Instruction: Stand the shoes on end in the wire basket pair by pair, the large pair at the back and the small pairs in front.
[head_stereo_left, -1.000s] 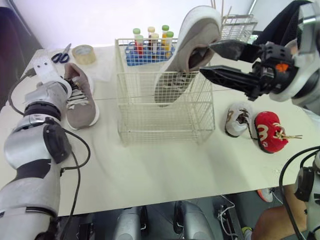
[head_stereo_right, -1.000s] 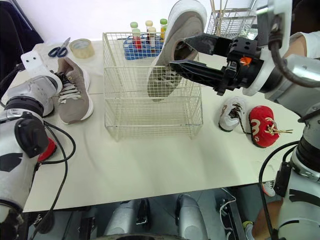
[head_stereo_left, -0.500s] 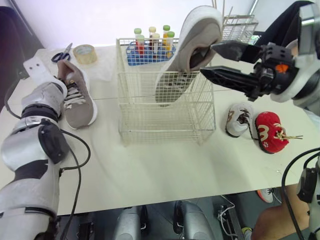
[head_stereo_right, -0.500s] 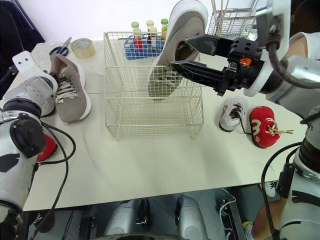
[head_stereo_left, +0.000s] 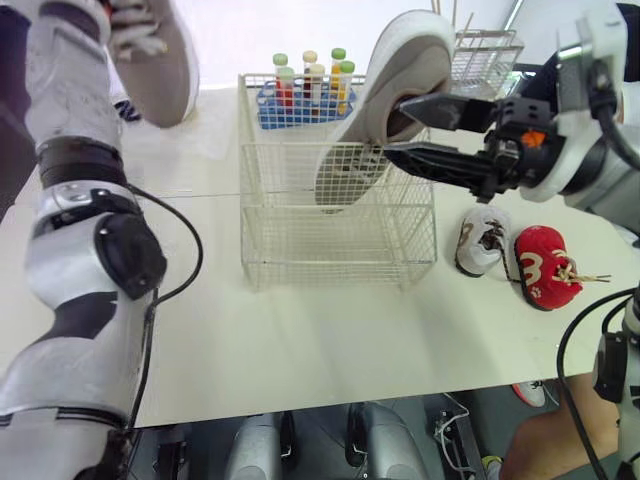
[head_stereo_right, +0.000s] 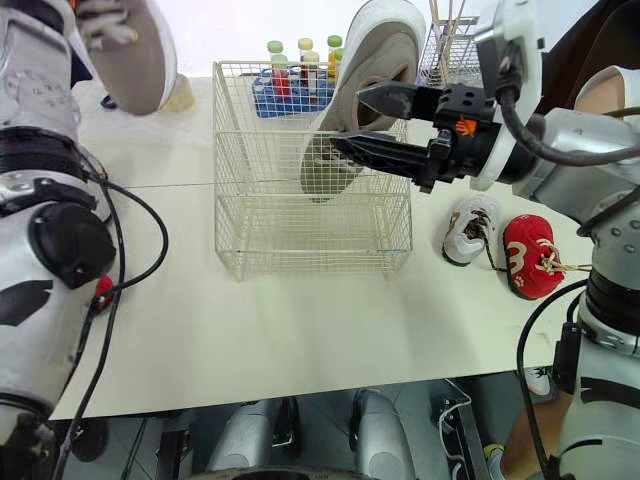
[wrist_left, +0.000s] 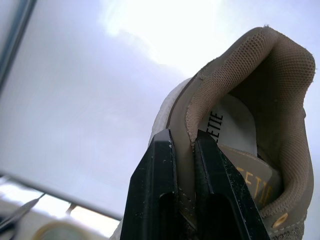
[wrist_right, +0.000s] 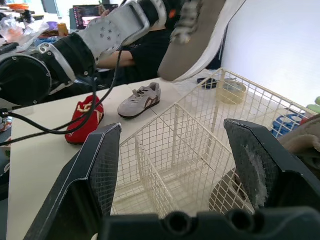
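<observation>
A large taupe shoe (head_stereo_left: 155, 50) hangs high at the far left, my left gripper (wrist_left: 182, 137) shut on its heel collar. Its mate (head_stereo_left: 385, 105) stands on end in the back right of the wire basket (head_stereo_left: 340, 255), sole facing left, heel sticking up above the rim. My right gripper (head_stereo_left: 395, 125) is open at that shoe's mouth, one finger at the opening and one below it. A small white shoe (head_stereo_left: 480, 240) and a small red shoe (head_stereo_left: 545, 265) lie on the table to the right of the basket. Another small grey shoe (wrist_right: 140, 100) and a red one (wrist_right: 82, 122) lie left of the basket.
A blue rack of capped tubes (head_stereo_left: 300, 95) stands right behind the basket. A second wire rack (head_stereo_left: 485, 50) sits at the back right. A tape roll (head_stereo_right: 182, 95) lies at the back left. A person in black (wrist_right: 145, 50) sits beyond the table's left side.
My left arm has lifted the taupe shoe off the table to well above it. The right gripper has shifted slightly left, staying open at the standing shoe.
</observation>
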